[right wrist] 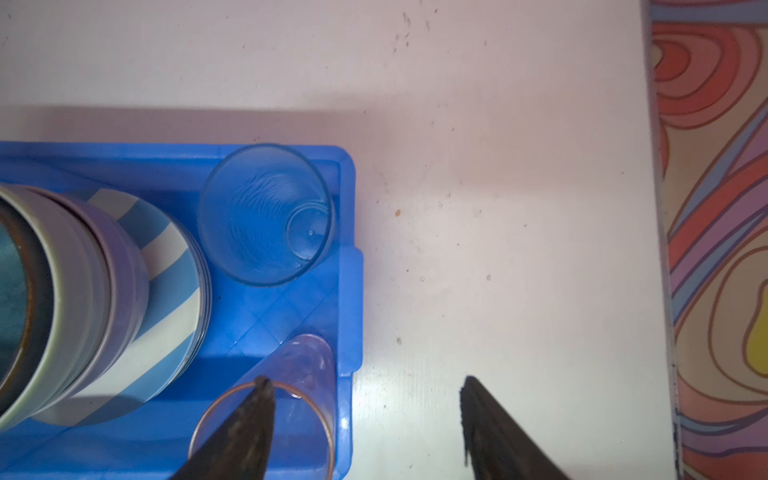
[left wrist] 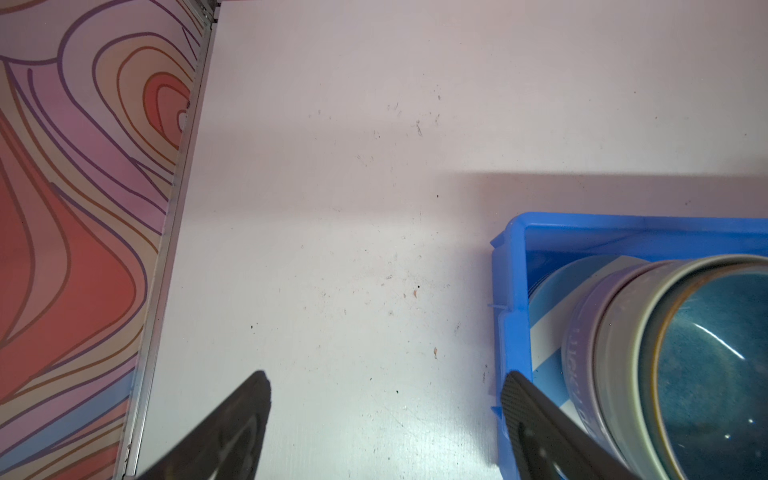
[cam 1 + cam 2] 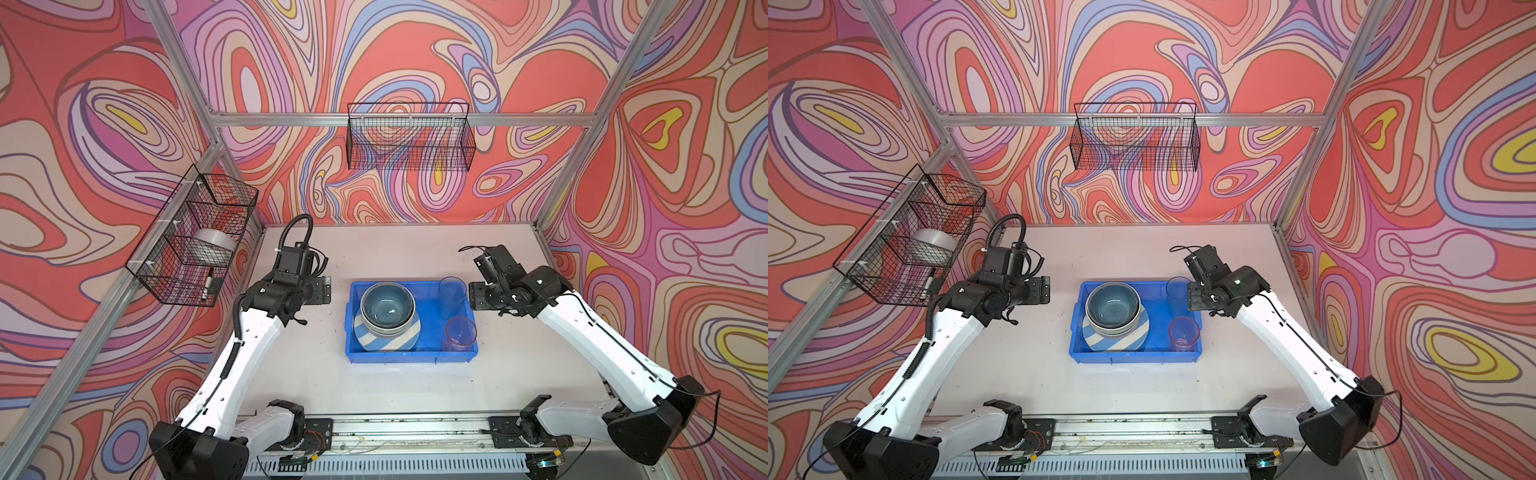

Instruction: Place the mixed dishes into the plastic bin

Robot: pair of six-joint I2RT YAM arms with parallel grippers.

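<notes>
In both top views we look down from high above the front edge toward the back wall point(image 3: 407, 54), far enough to take in the whole tabletop point(image 3: 399, 386) with the bin point(image 3: 411, 356) at its middle; the two differ only by a small sideways shift. Our left wrist view rides close over the tabletop, looking past the left end effector point(image 2: 386, 376) at the bin's near end. Our right wrist view, equally close, looks past the right end effector point(image 1: 365, 379) at the opposite end. Both wrist views share the bowls point(image 2: 706, 365).
</notes>
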